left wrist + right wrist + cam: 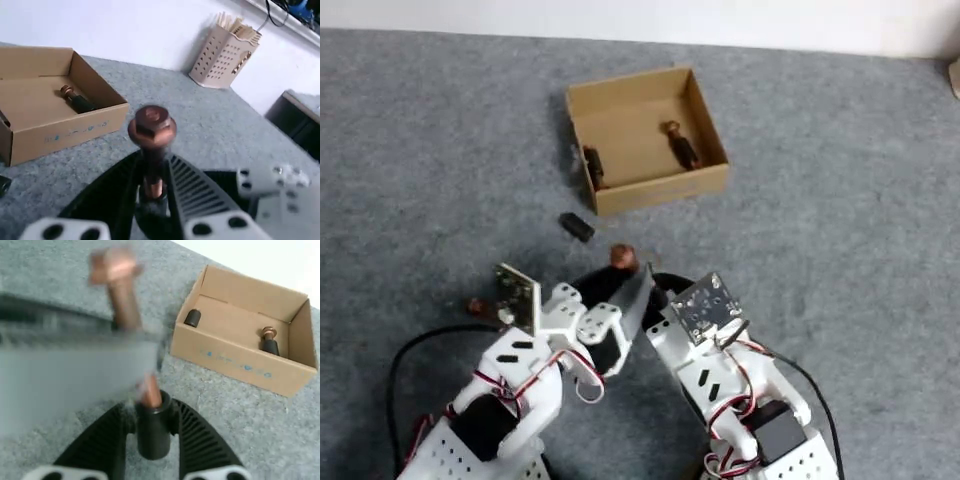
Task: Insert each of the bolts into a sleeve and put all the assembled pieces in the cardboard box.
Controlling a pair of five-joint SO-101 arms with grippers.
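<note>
Just short of the cardboard box (665,190): bolt met sleeve

The left gripper (154,165) pinched a copper bolt (151,130) by its shank, head beyond the fingertips. The right gripper (151,415) clamped a black sleeve (152,437), with the bolt's tip at its mouth. Two assembled pieces (681,147) (592,165) lay inside the box. A loose sleeve (576,226) lay just beside the box on the table (840,240).

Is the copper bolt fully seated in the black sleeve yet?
Not seated: the bolt has just its tip at the sleeve mouth; shank exposed.
</note>
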